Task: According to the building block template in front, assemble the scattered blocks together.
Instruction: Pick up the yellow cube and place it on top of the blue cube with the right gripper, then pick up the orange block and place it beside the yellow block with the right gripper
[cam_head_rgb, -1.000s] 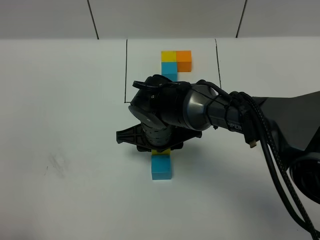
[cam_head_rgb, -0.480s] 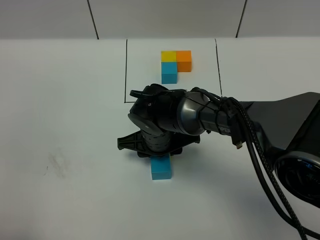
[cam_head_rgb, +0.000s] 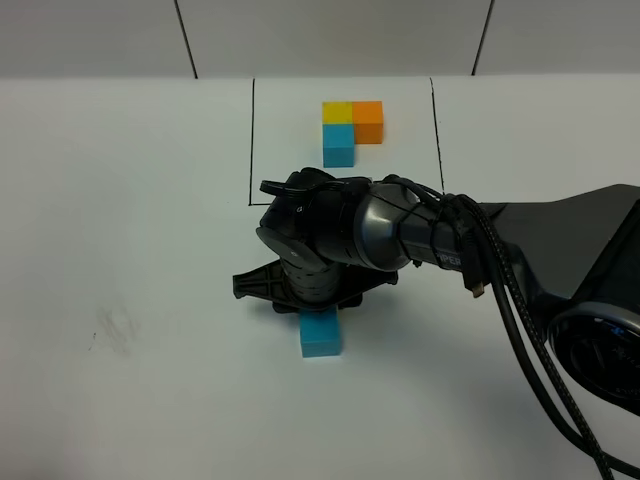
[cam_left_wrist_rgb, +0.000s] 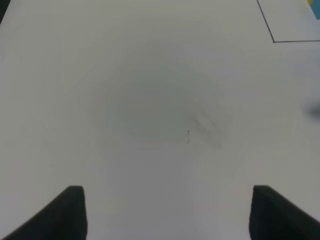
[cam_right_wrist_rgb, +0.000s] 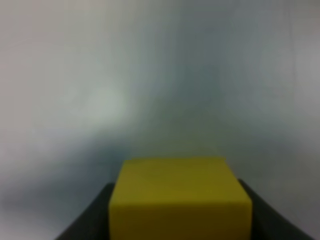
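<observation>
One yellow block (cam_right_wrist_rgb: 180, 195) clamped in the right tool (cam_right_wrist_rgb: 179, 220), just beside the blue block (cam_head_rgb: 321, 335).

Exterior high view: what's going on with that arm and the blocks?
The right end effector, working near the middle of the table, grips a yellow block just behind the loose blue block; whether the two blocks touch is hidden. The template of yellow, orange and blue blocks sits at the back. The left end effector hangs open above the table, holding nothing.
</observation>
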